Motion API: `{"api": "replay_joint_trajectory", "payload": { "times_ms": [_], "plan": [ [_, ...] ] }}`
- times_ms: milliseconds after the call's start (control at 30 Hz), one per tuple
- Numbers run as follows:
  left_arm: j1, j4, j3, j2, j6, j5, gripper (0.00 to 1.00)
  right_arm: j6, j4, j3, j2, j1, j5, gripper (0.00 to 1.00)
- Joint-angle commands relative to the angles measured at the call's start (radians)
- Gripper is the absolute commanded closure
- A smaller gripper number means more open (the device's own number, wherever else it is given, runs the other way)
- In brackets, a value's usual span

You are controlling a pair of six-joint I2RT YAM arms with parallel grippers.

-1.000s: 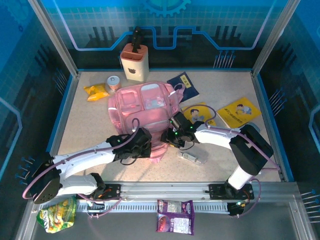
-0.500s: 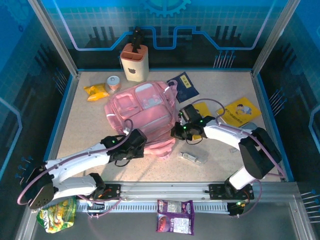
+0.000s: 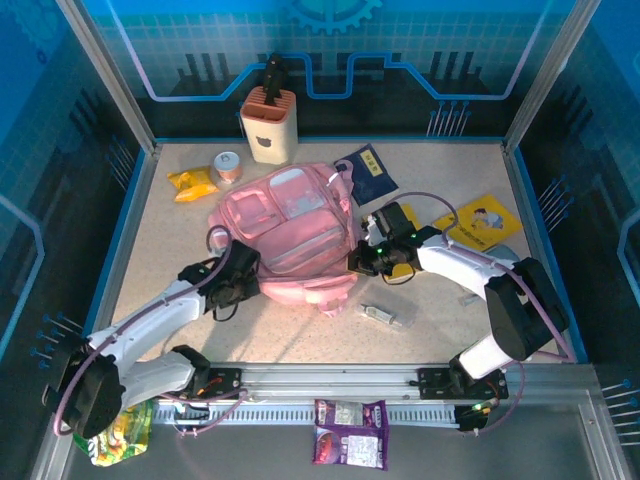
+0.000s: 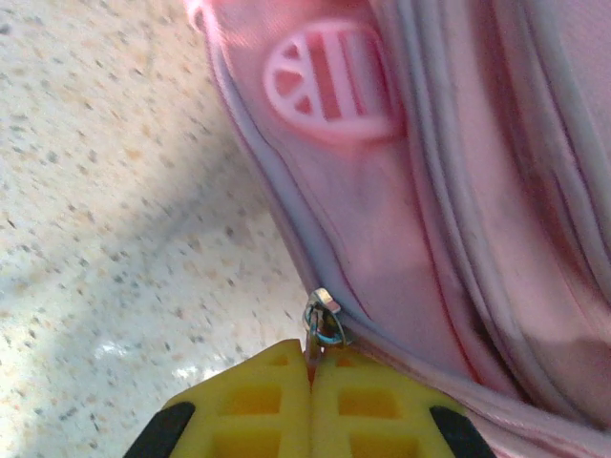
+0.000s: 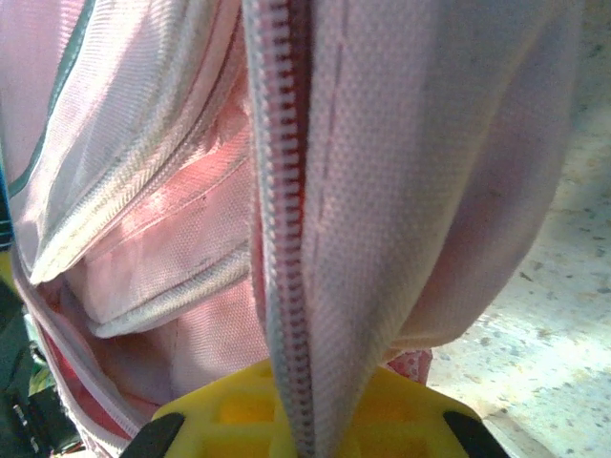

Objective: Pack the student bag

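Note:
The pink student bag [image 3: 290, 235] lies flat in the middle of the table, its front pockets up. My left gripper [image 3: 243, 272] is at the bag's near left edge, shut on the metal zip pull [image 4: 325, 320]; its yellow fingers [image 4: 267, 410] meet with the pull pinched between them. My right gripper [image 3: 358, 262] is at the bag's right side, shut on a fold of bag fabric along the zip edge [image 5: 286, 239], which rises from between its yellow fingers [image 5: 229, 415]. The bag's pink side [image 4: 458, 172] runs along the right of the left wrist view.
A beige knife block [image 3: 270, 122] stands at the back. Behind the bag lie a yellow snack packet [image 3: 192, 183], a small tin [image 3: 228, 165] and a dark booklet [image 3: 368, 172]. Yellow books [image 3: 478, 222] lie right, a small clear packet [image 3: 385, 317] near front.
My left gripper has pulled leftward along the bag's near edge with the zip pull. The right gripper has shifted right and back, and the bag has swung and spread with them.

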Motion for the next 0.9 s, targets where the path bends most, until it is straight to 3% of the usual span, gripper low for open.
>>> {"api": "replay_joint_trajectory", "payload": {
  "times_ms": [0,200,367,467,500,533,667,767,867],
  "plan": [
    [0.100,0.008,-0.007,0.015,0.069,-0.062,1.00,-0.067,0.004,0.042,0.013,-0.027,-0.019,1.00],
    [0.209,0.023,-0.001,0.027,0.112,-0.030,1.00,-0.072,-0.012,0.049,0.015,-0.035,-0.012,1.00],
    [0.161,0.109,-0.062,-0.016,0.122,0.159,1.00,-0.063,-0.003,0.083,0.024,-0.045,-0.017,0.98],
    [0.067,0.091,-0.056,-0.019,0.107,0.134,1.00,-0.051,-0.021,0.116,0.059,-0.050,-0.024,0.81],
    [0.047,0.097,-0.057,-0.017,0.101,0.143,1.00,-0.051,-0.034,0.124,0.061,-0.044,-0.016,0.69],
    [0.028,0.111,-0.061,-0.019,0.096,0.159,1.00,-0.064,-0.064,0.137,0.056,-0.033,0.016,0.58],
    [-0.041,0.121,-0.069,-0.020,0.063,0.161,1.00,-0.113,-0.251,0.188,0.007,0.034,0.240,0.31],
    [-0.071,0.139,-0.083,-0.015,0.049,0.179,1.00,-0.104,-0.249,0.149,-0.060,0.070,0.262,0.24],
    [-0.082,0.147,-0.093,-0.014,0.035,0.175,1.00,-0.168,-0.113,0.114,-0.089,0.168,0.166,0.25]
  ]
}}
